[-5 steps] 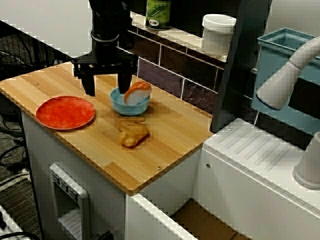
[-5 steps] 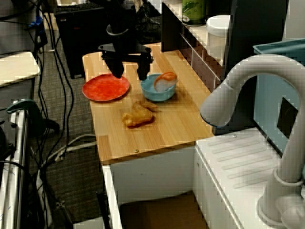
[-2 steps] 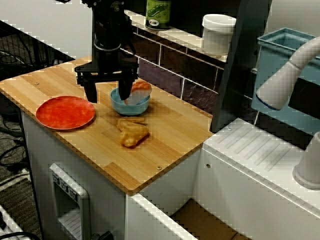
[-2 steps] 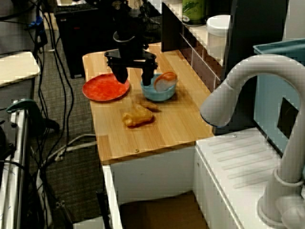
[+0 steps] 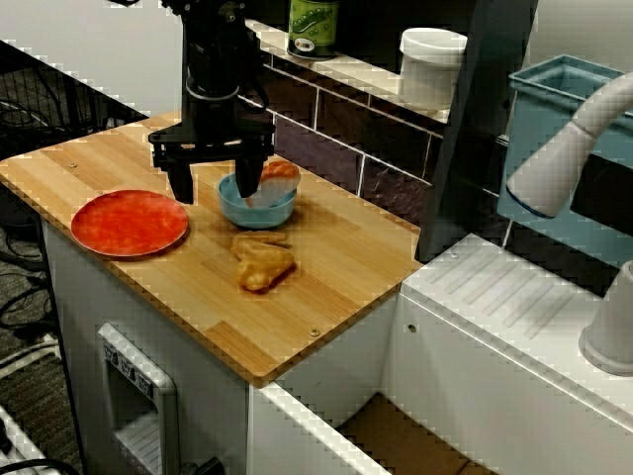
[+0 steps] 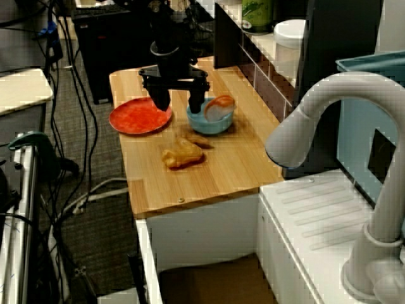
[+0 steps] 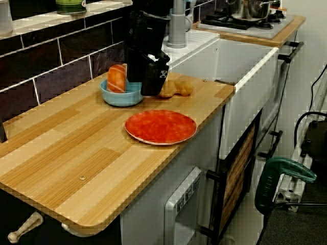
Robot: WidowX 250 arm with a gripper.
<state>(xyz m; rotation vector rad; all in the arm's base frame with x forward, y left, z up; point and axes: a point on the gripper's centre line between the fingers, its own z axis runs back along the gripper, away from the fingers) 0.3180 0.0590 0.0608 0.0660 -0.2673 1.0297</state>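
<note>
Wooden counter [image 5: 336, 247], mid-work: the black gripper [image 5: 213, 181] hangs spread wide over the rim of a blue bowl [image 5: 259, 213]. One finger dips inside beside the orange-and-white food [image 5: 277, 174] propped there, the other stands outside toward a red plate [image 5: 129, 222]. It grasps nothing; a fried piece [image 5: 262, 263] lies just in front, untouched.

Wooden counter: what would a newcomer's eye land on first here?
The black gripper, jaws wide open, hangs over the counter with one finger at the blue bowl, which holds an orange-and-white food piece. A bright red plate lies beside the bowl, and a golden fried piece lies in front of it.
</note>
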